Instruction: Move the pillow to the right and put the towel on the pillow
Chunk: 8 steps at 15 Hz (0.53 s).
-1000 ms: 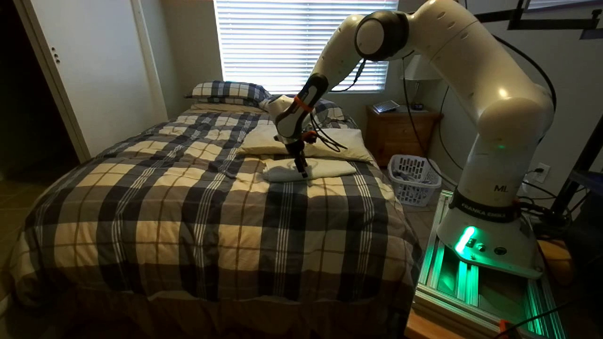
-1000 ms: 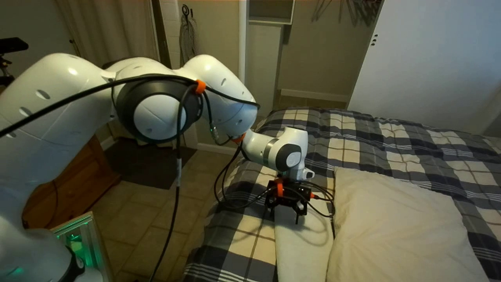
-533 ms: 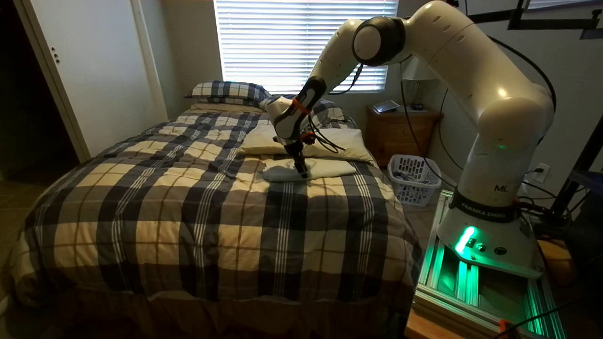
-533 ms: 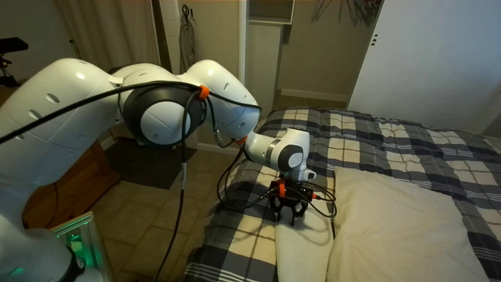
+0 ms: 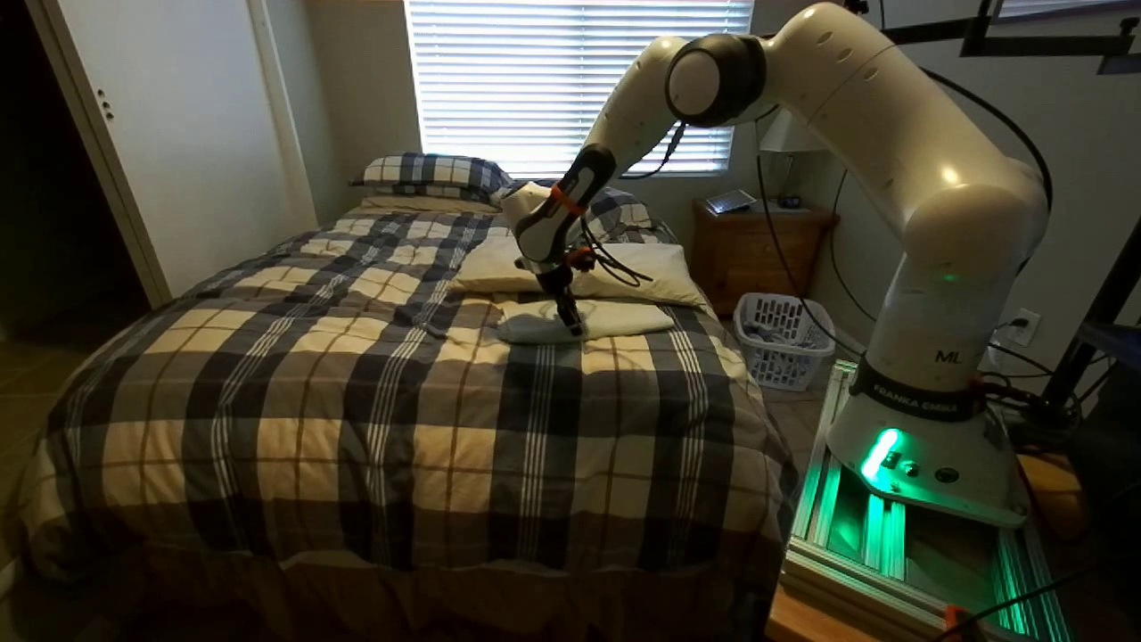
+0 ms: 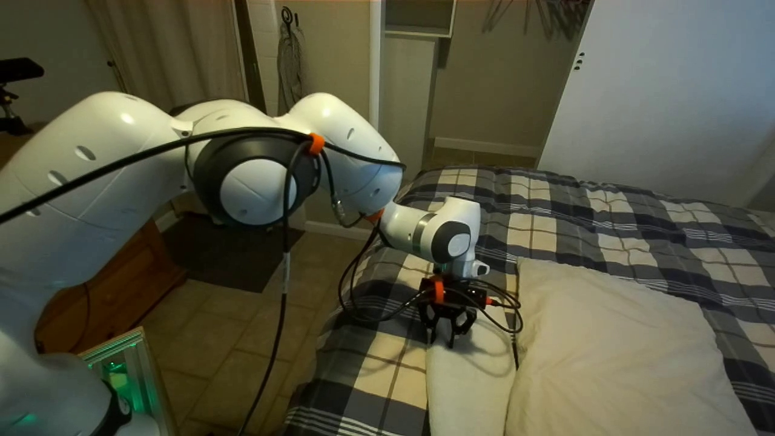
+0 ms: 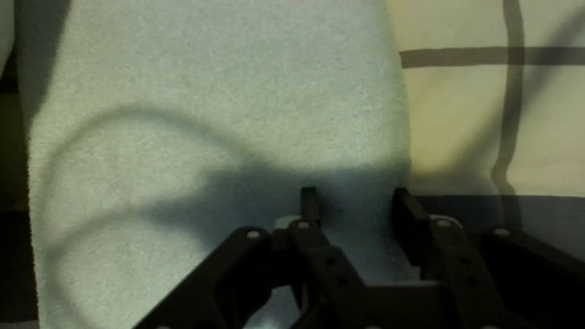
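The cream pillow lies on the plaid bed, and in an exterior view part of the pillow shows behind the arm. Alongside it is the folded off-white towel, flat on the bedding; it fills much of the wrist view as a pale fuzzy towel. My gripper points down at the towel's long outer edge. Its fingers stand partway apart, one over the towel and one by that edge, with towel surface visible between them. Whether the fingertips press into the cloth cannot be made out.
Plaid pillows lie at the head of the bed. A white laundry basket stands on the floor between bed and robot base, near a wooden nightstand. Loose black cables hang around the wrist, some over the towel.
The fingers have drawn closer together. The arm has dipped slightly and shifted a little along the towel's edge. Towel and pillow lie in the same places.
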Tool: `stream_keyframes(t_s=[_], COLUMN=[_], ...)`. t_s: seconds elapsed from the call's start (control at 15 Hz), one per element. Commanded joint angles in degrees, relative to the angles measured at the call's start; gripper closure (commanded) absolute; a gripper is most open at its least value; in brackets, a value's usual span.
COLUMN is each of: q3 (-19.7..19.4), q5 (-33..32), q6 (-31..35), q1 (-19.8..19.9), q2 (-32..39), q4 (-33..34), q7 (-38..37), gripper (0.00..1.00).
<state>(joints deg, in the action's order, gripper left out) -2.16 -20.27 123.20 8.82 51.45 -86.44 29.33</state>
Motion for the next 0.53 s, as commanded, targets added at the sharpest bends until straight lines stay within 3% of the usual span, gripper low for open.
stream_keyframes(t_s=[0.0, 0.13, 0.33, 0.47], q3=[0.1, 0.1, 0.7, 1.9], q5=[0.2, 0.2, 0.7, 1.7], q6=[-2.1, -2.2, -1.0, 0.3], q1=[-0.1, 0.0, 0.6, 1.7], q2=[1.3, 1.4, 1.2, 0.8], q4=[2.3, 2.5, 2.4, 2.2], q7=[2.0, 2.4, 3.4, 6.0], gripper=[0.8, 0.95, 0.98, 0.95])
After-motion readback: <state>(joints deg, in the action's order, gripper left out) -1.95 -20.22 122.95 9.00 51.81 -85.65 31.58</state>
